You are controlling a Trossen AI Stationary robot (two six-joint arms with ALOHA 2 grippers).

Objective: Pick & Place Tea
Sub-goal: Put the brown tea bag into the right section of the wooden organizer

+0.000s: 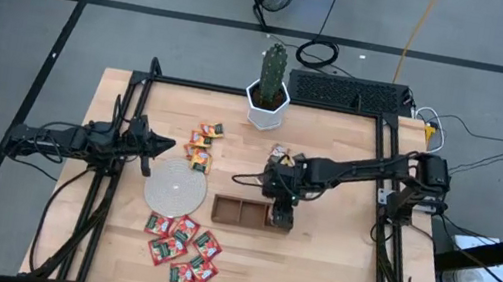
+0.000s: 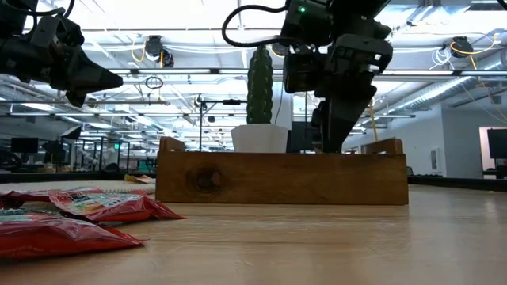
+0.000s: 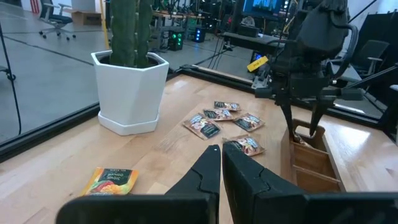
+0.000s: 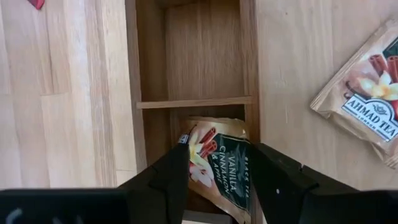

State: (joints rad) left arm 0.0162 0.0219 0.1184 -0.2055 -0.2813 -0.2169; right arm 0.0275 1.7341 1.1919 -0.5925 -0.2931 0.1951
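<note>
Right wrist view: right gripper (image 4: 214, 171) over tray (image 1: 231, 221) end compartment, fingers straddling vanilla-cinnamon sachet (image 4: 219, 167), grip uncertain. Left gripper (image 1: 162, 144) clenched at nine o'clock. Could snag on divider and tilt.

The right gripper (image 4: 217, 180) hangs over the end compartment of the wooden tray (image 4: 146, 74), its two dark fingers (image 4: 168, 180) standing apart on either side of a whitish tea sachet (image 4: 221, 165) printed with vanilla and cinnamon, which lies in that compartment. Just ahead of the gripper a thin divider (image 4: 193, 102) closes off the next compartment, and off to one side, outside the tray wall, a second sachet of the same kind (image 4: 367, 93) lies flat on the table (image 4: 62, 93)
</note>
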